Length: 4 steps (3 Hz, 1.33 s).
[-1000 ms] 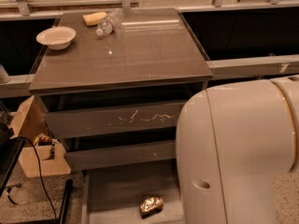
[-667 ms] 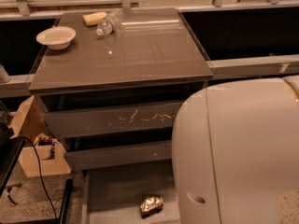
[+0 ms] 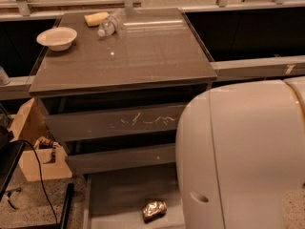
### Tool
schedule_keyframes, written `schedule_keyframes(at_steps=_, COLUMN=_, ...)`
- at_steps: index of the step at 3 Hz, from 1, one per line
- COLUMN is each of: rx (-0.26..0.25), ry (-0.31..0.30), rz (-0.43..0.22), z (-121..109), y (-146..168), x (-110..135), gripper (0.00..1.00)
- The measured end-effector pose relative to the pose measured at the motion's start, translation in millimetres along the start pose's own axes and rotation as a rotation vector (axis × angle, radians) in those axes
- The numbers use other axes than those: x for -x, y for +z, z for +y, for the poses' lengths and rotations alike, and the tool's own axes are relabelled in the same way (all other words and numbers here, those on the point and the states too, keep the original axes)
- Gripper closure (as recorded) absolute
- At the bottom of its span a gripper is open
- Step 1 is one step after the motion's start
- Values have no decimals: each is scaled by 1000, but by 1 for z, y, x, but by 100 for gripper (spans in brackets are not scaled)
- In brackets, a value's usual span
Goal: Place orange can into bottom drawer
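– Orange and gold, mottled: is that the orange can down there?

– Yes. It lies on its side on the flat grey floor of the bottom drawer, which stands pulled out. It sits towards the right of the part of the floor that shows, at a slant to the drawer front.

– And the gripper?

– Out of view. All that shows of the robot is a big white arm housing filling the lower right (it covers the right part of the open drawer too). So I cannot tell whether the gripper is spread or pressed together, and nothing is touching the can.

– How close is the can to that housing?

– Near its left edge, with a strip of bare drawer floor between them.

– What about the drawers above?

– The middle drawer has a plain front. The upper drawer has pale scratches across its front. Both sit further back than the bottom one.

– Anything on the cabinet top?

– A white bowl at the left edge, a clear water bottle lying on its side near the back, and a yellow sponge-like block just beside the bottle. All are well apart from the can.

– And left of the cabinet?

– A cardboard box on the floor, with a black cable looping down in front of it.
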<state>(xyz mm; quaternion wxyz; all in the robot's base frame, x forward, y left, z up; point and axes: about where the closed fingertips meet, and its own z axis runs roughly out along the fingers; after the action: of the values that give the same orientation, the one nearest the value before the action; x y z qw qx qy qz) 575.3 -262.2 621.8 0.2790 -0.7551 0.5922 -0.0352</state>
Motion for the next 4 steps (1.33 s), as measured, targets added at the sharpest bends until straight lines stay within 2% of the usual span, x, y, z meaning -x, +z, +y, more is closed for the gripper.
schedule_keyframes(at_steps=1, rx=-6, ry=58, rz=-89, z=-4, y=14, x=-1, gripper=100)
schedule_keyframes(at_steps=2, rx=-41, ry=161, rz=-214, z=-2, y=3, x=-30, gripper=100)
schedule_keyframes(at_steps=3, rx=-66, ry=208, rz=-359, z=-5, y=-20, x=-36, gripper=100)
schedule_keyframes(at_steps=4, rx=-58, ry=188, rz=-408, z=-8, y=-26, x=-24, gripper=100)
